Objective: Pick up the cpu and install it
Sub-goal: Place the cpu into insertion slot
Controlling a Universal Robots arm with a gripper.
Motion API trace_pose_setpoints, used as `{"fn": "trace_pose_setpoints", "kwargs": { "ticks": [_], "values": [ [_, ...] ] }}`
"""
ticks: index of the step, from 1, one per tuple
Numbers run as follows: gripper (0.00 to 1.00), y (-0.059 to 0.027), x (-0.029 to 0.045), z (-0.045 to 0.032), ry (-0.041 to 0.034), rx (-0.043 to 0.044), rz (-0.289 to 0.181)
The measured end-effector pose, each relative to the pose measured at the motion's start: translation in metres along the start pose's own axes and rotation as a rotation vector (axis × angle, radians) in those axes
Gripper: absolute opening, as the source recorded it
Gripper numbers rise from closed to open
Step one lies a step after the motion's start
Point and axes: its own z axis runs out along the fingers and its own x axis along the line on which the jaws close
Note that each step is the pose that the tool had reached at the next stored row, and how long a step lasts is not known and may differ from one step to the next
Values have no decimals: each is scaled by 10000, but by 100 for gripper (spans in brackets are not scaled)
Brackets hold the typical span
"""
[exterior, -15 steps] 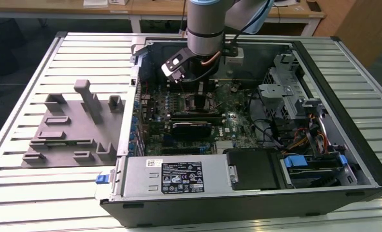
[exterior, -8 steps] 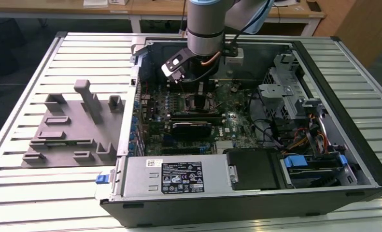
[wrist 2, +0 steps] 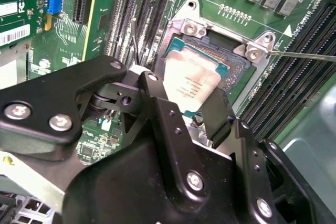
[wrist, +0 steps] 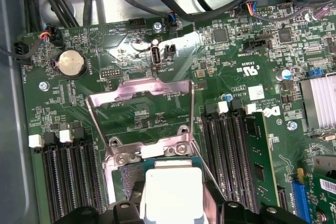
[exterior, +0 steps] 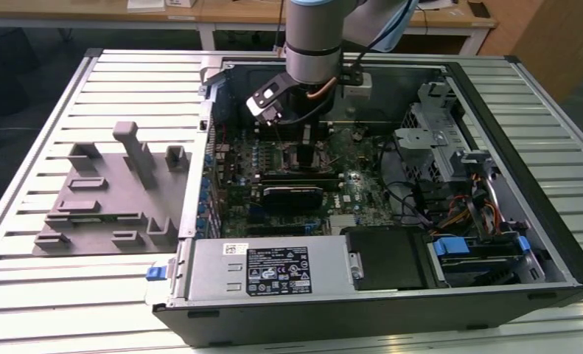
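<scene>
The cpu (wrist 2: 193, 80), a small square chip with a silvery top plate, sits between my gripper's (wrist 2: 184, 92) two black fingers, which are not yet shut on its sides. It is low over the open metal-framed socket (wrist 2: 220, 38) on the green motherboard, tilted slightly, and whether it touches the socket I cannot tell. In the first wrist view the cpu (wrist: 173, 187) looks pale and square, with my gripper (wrist: 173, 195) around it and the socket's hinged load plate (wrist: 140, 88) raised. In the exterior view my gripper (exterior: 311, 134) reaches down into the open computer case (exterior: 552, 251).
Memory slots (wrist: 65, 177) flank the socket on both sides. A thin socket lever (wrist 2: 304, 55) sticks out sideways. Cables (wrist: 173, 3) loop above the board. A power supply (exterior: 271, 269) and drive cage (exterior: 429, 140) stand in the case. A grey block fixture (exterior: 105, 199) lies on the exterior view's left.
</scene>
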Motion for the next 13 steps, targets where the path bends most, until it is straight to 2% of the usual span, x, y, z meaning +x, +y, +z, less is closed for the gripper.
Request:
{"fn": "trace_pose_setpoints", "kwargs": {
  "ticks": [13],
  "values": [
    [56, -4, 18, 0, -9, 0, 17]
  ]
}}
